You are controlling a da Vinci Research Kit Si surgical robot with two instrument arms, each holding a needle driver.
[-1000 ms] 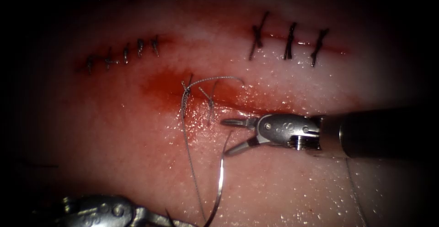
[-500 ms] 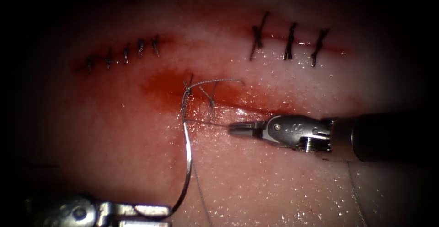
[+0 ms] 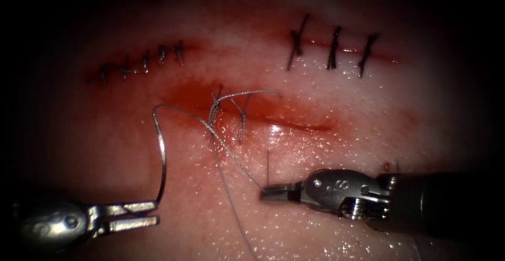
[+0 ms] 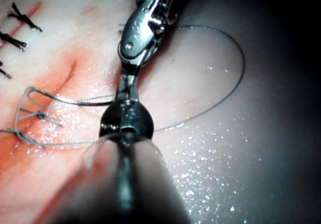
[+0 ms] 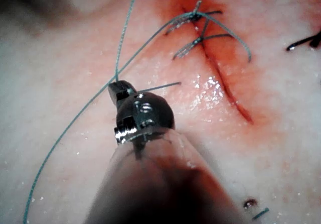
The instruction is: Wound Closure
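Left tool [image 3: 131, 214]: jaws clamped on the needle [image 3: 162, 150] at one end of its curve. The needle arcs up from the jaws, free of the tissue [image 3: 326, 108], left of the cut [image 3: 284, 121]. Its far end meets the thread [image 3: 231, 158] near the stitches [image 3: 229, 106]. Right tool [image 3: 273, 192]: jaws closed on the thread below the cut, a short tail standing up just beside the tip. Red fluid [image 3: 189, 98] around the cut's left end.
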